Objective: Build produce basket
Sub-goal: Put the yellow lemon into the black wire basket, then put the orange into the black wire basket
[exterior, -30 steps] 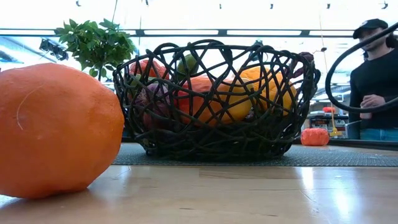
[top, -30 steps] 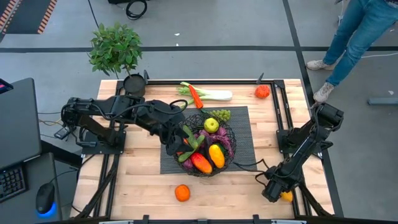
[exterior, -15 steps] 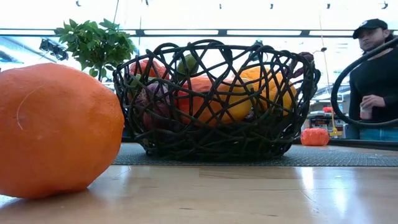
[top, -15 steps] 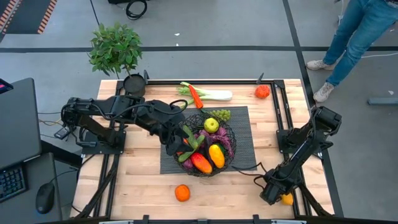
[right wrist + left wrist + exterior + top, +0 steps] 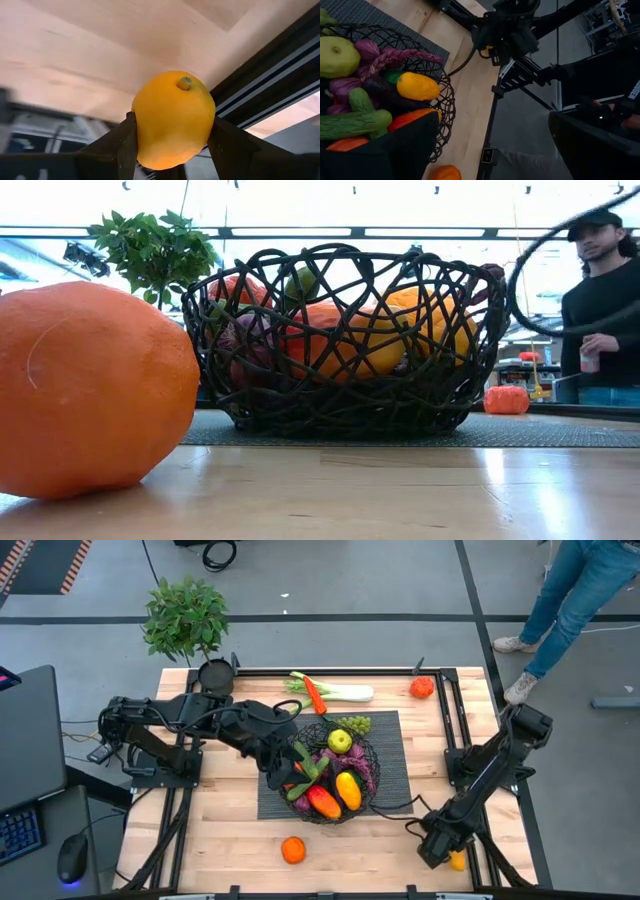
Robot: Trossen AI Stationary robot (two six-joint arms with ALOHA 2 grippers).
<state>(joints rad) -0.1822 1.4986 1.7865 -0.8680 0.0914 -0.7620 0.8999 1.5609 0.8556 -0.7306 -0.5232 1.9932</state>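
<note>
The black wire basket (image 5: 374, 776) stands on a dark mat in the table's middle, filled with produce: a green apple (image 5: 340, 740), a yellow fruit (image 5: 348, 790), a red pepper (image 5: 322, 802), cucumbers and purple pieces. My left gripper (image 5: 291, 766) hangs open over the basket's left rim. At the table's near right corner my right gripper (image 5: 440, 848) is shut on a yellow lemon (image 5: 172, 120), which also shows in the high view as the lemon (image 5: 457, 860). A loose orange (image 5: 292, 850) rests on the wood near the front edge. My right gripper pinches the lemon between its two fingers, one finger (image 5: 124, 142) and the other finger (image 5: 225, 142) on opposite sides of its middle (image 5: 142, 125). The fingers slant down from above. The lemon's stem nub (image 5: 186, 82) faces the wrist camera. Whether it is clear of the table, I cannot tell.
A leek (image 5: 345, 693) with an orange carrot (image 5: 316, 695) across it, green grapes (image 5: 353, 724) and a tomato (image 5: 421, 688) lie along the far side. A potted plant (image 5: 185, 618) stands at the far left corner. Black frame rails (image 5: 462, 725) edge the table. A person (image 5: 605, 310) stands beyond it.
My right arm has shifted slightly at the near right corner, staying at the lemon, and its cable loop has swung in the low view. The basket and the loose orange have stayed put.
</note>
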